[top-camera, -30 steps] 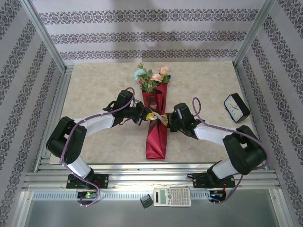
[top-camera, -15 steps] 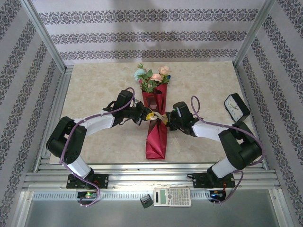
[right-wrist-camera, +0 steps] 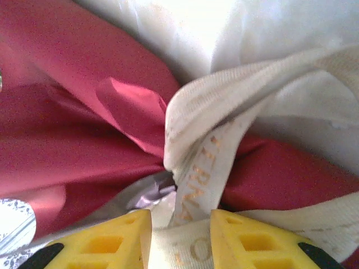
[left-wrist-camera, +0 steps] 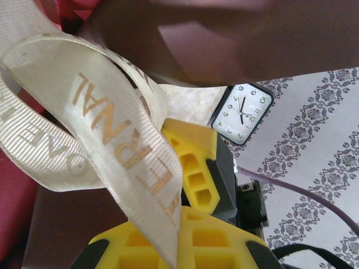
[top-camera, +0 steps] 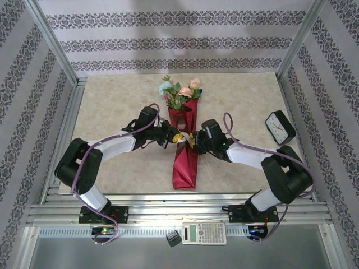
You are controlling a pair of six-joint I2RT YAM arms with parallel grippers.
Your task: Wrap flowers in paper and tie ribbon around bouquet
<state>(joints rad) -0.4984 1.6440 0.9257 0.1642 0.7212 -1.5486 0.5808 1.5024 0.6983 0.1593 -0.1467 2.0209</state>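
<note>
The bouquet (top-camera: 185, 159) lies on the table as a crimson paper (right-wrist-camera: 67, 123) cone, its narrow end toward the arms. The flowers (top-camera: 180, 91) fan out at the far end. The ribbon (top-camera: 183, 138), cream with gold letters, crosses the cone's middle. My left gripper (top-camera: 169, 137) presses against the cone's left side, shut on a ribbon (left-wrist-camera: 106, 129) strand that runs into its yellow jaws (left-wrist-camera: 176, 235). My right gripper (top-camera: 194, 141) is at the cone's right side. Its fingers (right-wrist-camera: 179, 218) stand apart with the ribbon (right-wrist-camera: 196, 185) knot area between them.
A black clock (top-camera: 280, 127) lies at the table's right, also seen past the left wrist as the clock (left-wrist-camera: 242, 114). A calculator (top-camera: 203, 232) and a small black block (top-camera: 173, 239) sit on the front rail. Patterned walls and metal posts enclose the table (top-camera: 112, 101).
My right gripper has slid left against the bouquet and its jaws have widened. The left arm and the bouquet have not moved.
</note>
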